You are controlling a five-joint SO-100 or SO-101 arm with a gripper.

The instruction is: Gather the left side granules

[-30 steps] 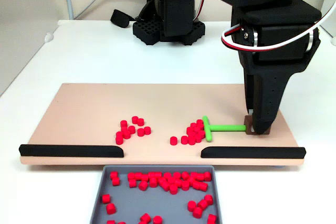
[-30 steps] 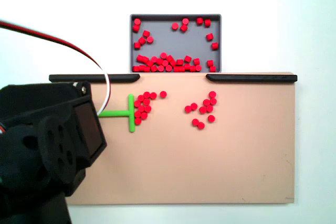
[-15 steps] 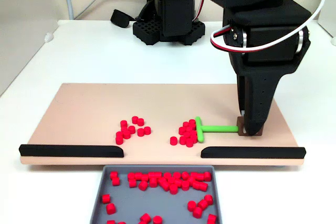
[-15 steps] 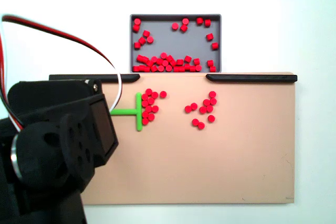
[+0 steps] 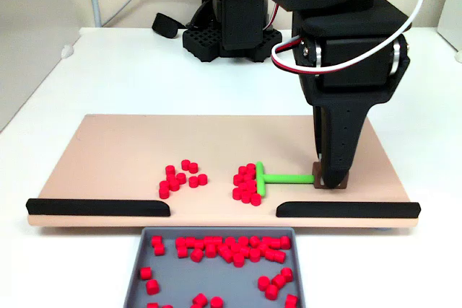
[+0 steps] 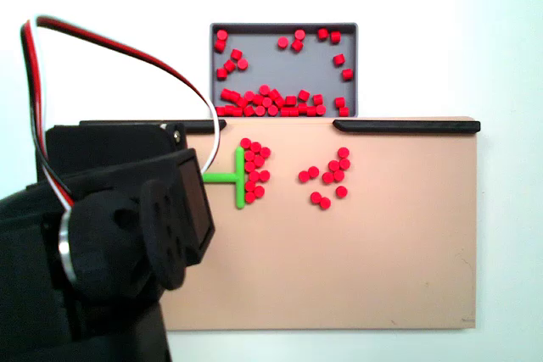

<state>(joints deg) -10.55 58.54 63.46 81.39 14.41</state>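
Observation:
Two clusters of red granules lie on the tan board (image 5: 216,135). One cluster (image 5: 245,183) is pressed against the crossbar of the green T-shaped pusher (image 5: 278,177). The other cluster (image 5: 180,177) lies loose further left in this fixed view. My black gripper (image 5: 330,178) points straight down at the pusher's right end, shut on its brown end block. In the fixed view from above, the pusher (image 6: 238,177) touches a granule cluster (image 6: 255,171), the second cluster (image 6: 329,175) lies to its right, and the arm's body (image 6: 110,243) hides the gripper.
Two black rails (image 5: 97,207) (image 5: 346,209) line the board's near edge with a gap between them. Below the gap sits a grey tray (image 5: 142,250) holding several red granules. The arm's base (image 5: 231,34) and cables stand behind the board.
The gripper has slid the pusher leftward in the front fixed view, sweeping its granule cluster toward the middle of the board. The other cluster has not moved.

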